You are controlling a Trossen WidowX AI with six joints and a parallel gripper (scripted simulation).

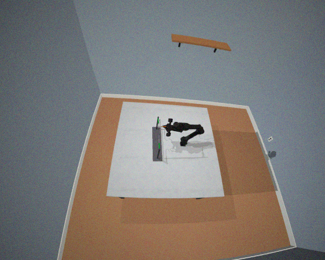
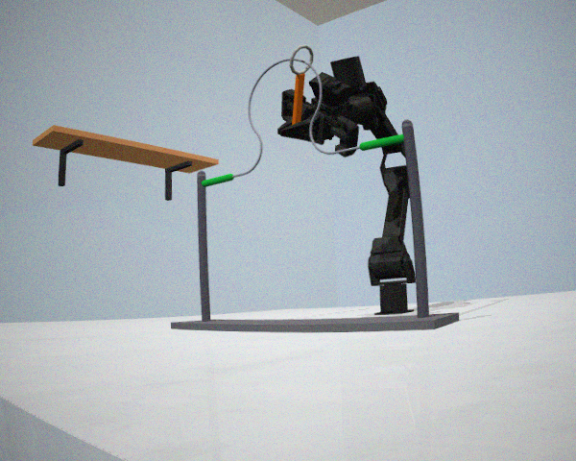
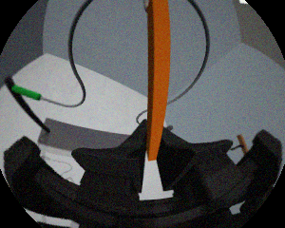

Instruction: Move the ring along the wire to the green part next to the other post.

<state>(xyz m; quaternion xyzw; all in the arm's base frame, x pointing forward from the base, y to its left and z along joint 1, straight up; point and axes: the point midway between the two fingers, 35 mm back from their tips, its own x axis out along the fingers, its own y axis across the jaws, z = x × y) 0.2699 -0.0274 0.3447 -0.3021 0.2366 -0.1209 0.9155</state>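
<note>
The ring (image 2: 304,47) is at the top of the wire's tall hump, and the thin grey wire (image 2: 250,107) (image 3: 70,47) appears to pass through it. I see no clear contact between them. The orange handle (image 1: 163,127) (image 2: 298,99) (image 3: 159,71) points down from the ring, slightly tilted. My gripper (image 2: 297,123) (image 3: 148,122) is shut on the handle's lower end, inside the hump's outline in the exterior view. The wire's right-hand bend crosses in front of the arm there; the gap is hard to judge. Green parts (image 2: 218,180) (image 2: 381,142) adjoin both posts.
The left post (image 2: 204,248) and right post (image 2: 417,223) stand on a grey base (image 1: 157,137) (image 2: 303,325) (image 3: 85,135) on the white table (image 1: 137,173). The arm stands behind the right post in the exterior view. A wooden shelf (image 1: 200,41) (image 2: 124,149) is on the wall.
</note>
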